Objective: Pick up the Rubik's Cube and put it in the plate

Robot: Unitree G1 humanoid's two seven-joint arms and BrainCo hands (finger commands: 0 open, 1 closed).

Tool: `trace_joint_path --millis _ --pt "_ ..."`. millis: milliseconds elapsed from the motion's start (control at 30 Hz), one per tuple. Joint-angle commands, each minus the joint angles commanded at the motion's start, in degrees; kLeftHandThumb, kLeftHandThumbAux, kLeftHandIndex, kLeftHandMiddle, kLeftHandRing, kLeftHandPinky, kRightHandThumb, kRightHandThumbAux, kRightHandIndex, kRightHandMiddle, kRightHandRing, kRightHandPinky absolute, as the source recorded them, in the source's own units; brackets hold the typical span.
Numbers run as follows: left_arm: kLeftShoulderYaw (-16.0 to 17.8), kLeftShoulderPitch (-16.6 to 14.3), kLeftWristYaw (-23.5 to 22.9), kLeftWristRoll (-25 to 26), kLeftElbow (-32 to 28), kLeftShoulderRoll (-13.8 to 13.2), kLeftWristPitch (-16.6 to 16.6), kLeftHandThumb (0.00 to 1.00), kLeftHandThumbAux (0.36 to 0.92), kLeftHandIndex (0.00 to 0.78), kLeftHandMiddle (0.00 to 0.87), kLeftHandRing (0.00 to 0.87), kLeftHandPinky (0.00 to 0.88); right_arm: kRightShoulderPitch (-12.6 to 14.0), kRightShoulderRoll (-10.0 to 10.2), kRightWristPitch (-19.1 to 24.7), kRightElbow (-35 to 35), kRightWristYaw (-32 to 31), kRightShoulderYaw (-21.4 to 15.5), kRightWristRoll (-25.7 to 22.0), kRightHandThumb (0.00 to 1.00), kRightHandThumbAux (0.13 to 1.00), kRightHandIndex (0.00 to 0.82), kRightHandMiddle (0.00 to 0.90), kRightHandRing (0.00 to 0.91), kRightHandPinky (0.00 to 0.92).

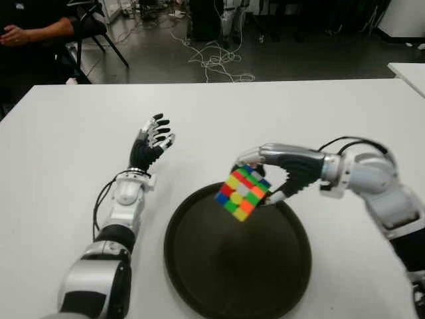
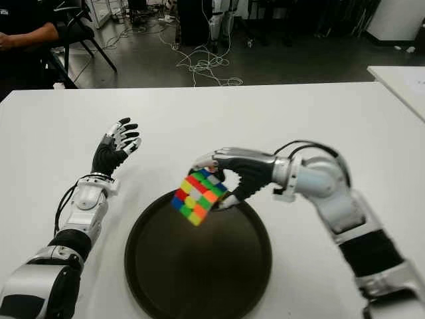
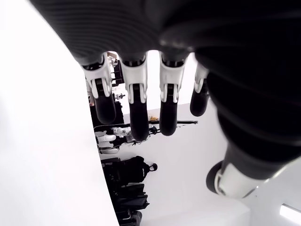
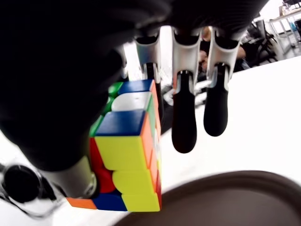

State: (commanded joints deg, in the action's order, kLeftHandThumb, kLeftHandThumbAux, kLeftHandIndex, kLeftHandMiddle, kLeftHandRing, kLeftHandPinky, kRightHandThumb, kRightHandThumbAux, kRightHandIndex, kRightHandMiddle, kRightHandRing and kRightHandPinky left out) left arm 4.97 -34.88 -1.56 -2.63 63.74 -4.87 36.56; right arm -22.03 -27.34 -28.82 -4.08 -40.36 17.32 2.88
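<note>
Cube: the multicoloured plastic Rubik's Cube (image 1: 242, 193) is up in the air, tilted on one corner, clear of the surface beneath it.
Right hand: the silver-and-black right hand (image 1: 282, 171) has the cube pinched at its fingertips; the cube sits at the far tip of the hand, on the side towards the other arm.
Grip detail: in the right wrist view the cube (image 4: 127, 148) is clamped between the thumb side and one finger, while two black-tipped fingers (image 4: 184, 125) hang straight beside it, touching nothing.
Plate: the round dark-brown plate (image 1: 199, 279) lies directly below the right hand, and the cube hovers over its far rim, with the hand itself above that rim.
Left hand: the black-and-silver left hand (image 1: 150, 145) shows well off to the left of the plate, holding nothing, its fingers (image 3: 139, 113) extended and spread.
Table: the white tabletop (image 1: 60, 146) spreads under both arms and carries the plate.
Beyond the hands: a person's forearm (image 1: 36, 30) shows past the table's far left corner, near a black chair (image 1: 96, 26), and pale cables (image 1: 216, 60) are strewn on the grey floor.
</note>
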Motion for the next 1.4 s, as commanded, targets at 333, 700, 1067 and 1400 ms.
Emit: trace_joint_path --millis 333,700,1067,1400 --pt "-0.25 -0.09 0.08 -0.24 -0.08 -0.06 -0.18 0.259 0.69 0.149 0.207 0.212 0.212 2.25 5.26 -2.19 -2.36 3.9 1.57 4.13 0.699 0.729 0.428 0.702 0.712 0.71" --pt "-0.29 -0.03 0.03 0.0 -0.4 0.01 0.07 0.254 0.679 0.15 0.209 0.213 0.215 2.25 7.46 -4.74 -5.25 6.98 3.09 8.24 0.7 0.729 0.428 0.695 0.704 0.695" --pt "-0.46 0.28 0.96 -0.4 -0.87 -0.05 0.21 0.222 0.661 0.151 0.207 0.213 0.218 1.98 6.96 -5.35 -5.89 5.7 4.52 8.97 0.698 0.73 0.427 0.672 0.683 0.675" --pt "-0.82 0.52 1.15 -0.49 -1.35 0.01 0.15 0.211 0.666 0.15 0.208 0.211 0.194 0.85 4.31 -1.6 -3.61 1.14 5.74 10.09 0.697 0.733 0.423 0.645 0.676 0.668"
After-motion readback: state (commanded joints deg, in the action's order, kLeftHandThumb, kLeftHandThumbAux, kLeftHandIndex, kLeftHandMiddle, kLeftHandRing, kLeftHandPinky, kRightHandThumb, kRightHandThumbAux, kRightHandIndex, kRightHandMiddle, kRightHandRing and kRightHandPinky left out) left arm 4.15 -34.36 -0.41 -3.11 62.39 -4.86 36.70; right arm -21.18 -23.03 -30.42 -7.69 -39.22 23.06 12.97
